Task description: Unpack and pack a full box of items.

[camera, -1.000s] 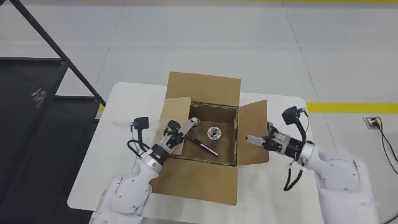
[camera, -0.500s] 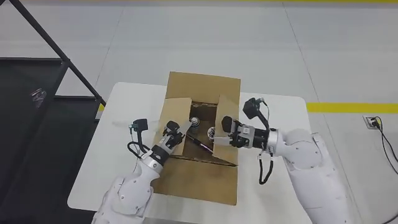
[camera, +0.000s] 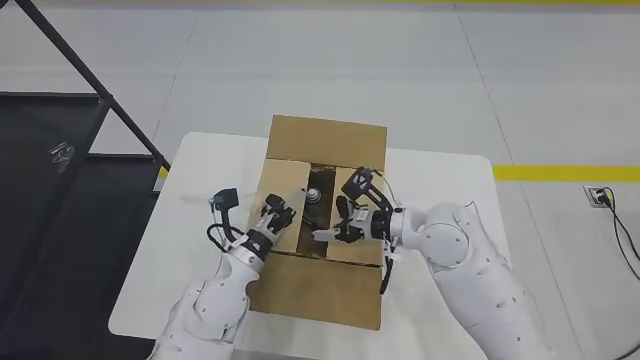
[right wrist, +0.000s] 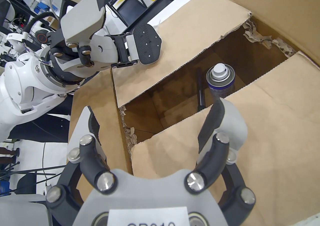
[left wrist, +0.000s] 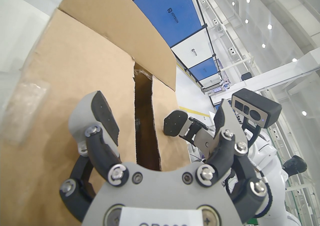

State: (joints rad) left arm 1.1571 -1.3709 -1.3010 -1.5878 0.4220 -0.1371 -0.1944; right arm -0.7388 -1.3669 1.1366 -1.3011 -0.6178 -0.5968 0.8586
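You are looking down at a brown cardboard box (camera: 325, 140) sitting on a white counter (camera: 150, 280).

- Flaps: the back flap (camera: 330, 132) is lying open, away from the robot. The front flap (camera: 315, 295) is lying out toward it. The left side flap (right wrist: 175, 37) and the right side flap (right wrist: 262, 117) are both leaning in over the opening, with a dark gap running between them.
- Left gripper (camera: 278, 210): it is hovering over the left side flap with its jaws released and spread wide. In the right wrist view one of its ridged black pads (right wrist: 146, 44) is lying flat against that flap's upper face. From its own wrist view (left wrist: 161, 107) the jaws are straddling the gap between the two flaps.
- Right gripper (camera: 335, 228): it is sitting over the right side flap, jaws released and holding nothing. Its own wrist view (right wrist: 153, 109) is showing both fingers apart above the flap's edge. In the left wrist view one of its fingers (left wrist: 175, 124) is resting on or just at the flap; you cannot tell which.
- Contents: a metal spray can with a white cap (right wrist: 220, 78) is standing upright inside the box, near the back wall. A thin black rod (right wrist: 200, 94) is lying just beside it on the box floor. Torn scraps of brown paper (right wrist: 260, 37) are clinging along the inner rim.
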